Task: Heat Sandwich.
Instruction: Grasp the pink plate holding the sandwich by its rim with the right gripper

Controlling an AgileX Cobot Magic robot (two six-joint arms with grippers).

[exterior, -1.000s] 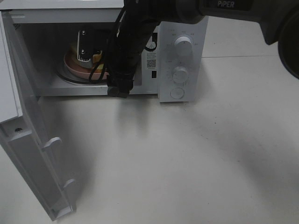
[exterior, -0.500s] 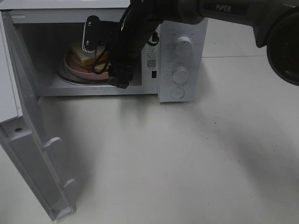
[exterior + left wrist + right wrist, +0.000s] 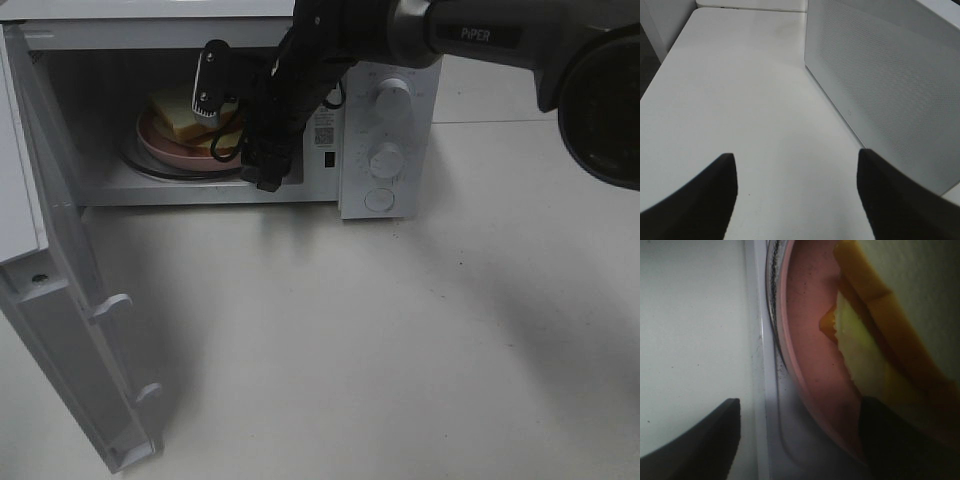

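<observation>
The sandwich [image 3: 185, 125] lies on the pink plate [image 3: 158, 150] inside the open microwave [image 3: 420, 130], while the right gripper [image 3: 795, 440], wide open and empty, is at the plate's rim and the left gripper [image 3: 795, 200] is open too, empty.

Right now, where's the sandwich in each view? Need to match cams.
Exterior high: sandwich upper left, on the pink plate inside the open microwave, partly behind the right arm.
Left wrist: not in it; only tabletop and a white perforated panel.
Right wrist: sandwich close up on the plate, just past the open fingers.
Shared landmark: the pink plate's rim, in exterior high and right wrist.
</observation>
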